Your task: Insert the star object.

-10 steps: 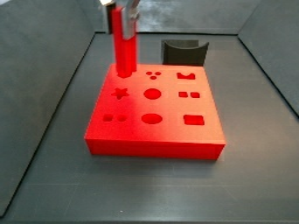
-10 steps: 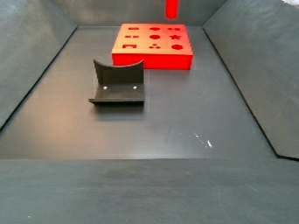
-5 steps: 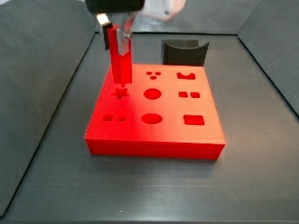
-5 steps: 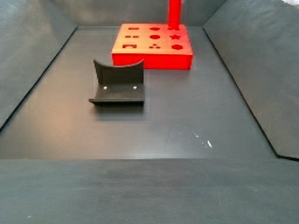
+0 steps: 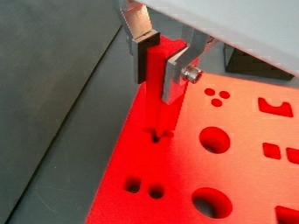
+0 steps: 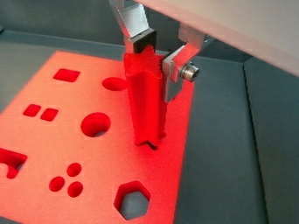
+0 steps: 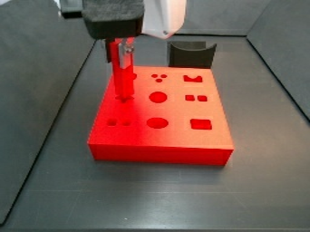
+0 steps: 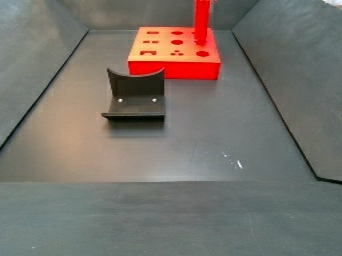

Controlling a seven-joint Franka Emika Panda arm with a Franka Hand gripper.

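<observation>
The star object (image 7: 122, 77) is a slim red peg, upright, held at its top between my gripper's (image 7: 120, 52) fingers. Its lower end is just over the star-shaped hole at the left side of the red block (image 7: 169, 136). In both wrist views the silver fingers (image 5: 174, 74) (image 6: 177, 68) press the peg (image 5: 156, 66) (image 6: 146, 101) from both sides, and its foot is close to the block's face (image 5: 176, 179) (image 6: 70, 105). In a side view the peg (image 8: 202, 22) rises above the block (image 8: 167, 68); the gripper is above that frame.
The block has other shaped holes: round (image 7: 158, 96), square (image 7: 201, 122) and hexagonal (image 6: 132, 201). The dark curved holder (image 7: 190, 53) (image 8: 134, 95) stands on the floor apart from the block. Grey walls slope up around the floor.
The gripper has come down and shifted along the block with the peg. The peg's foot came down from the air above the block to the star hole, and less of it shows.
</observation>
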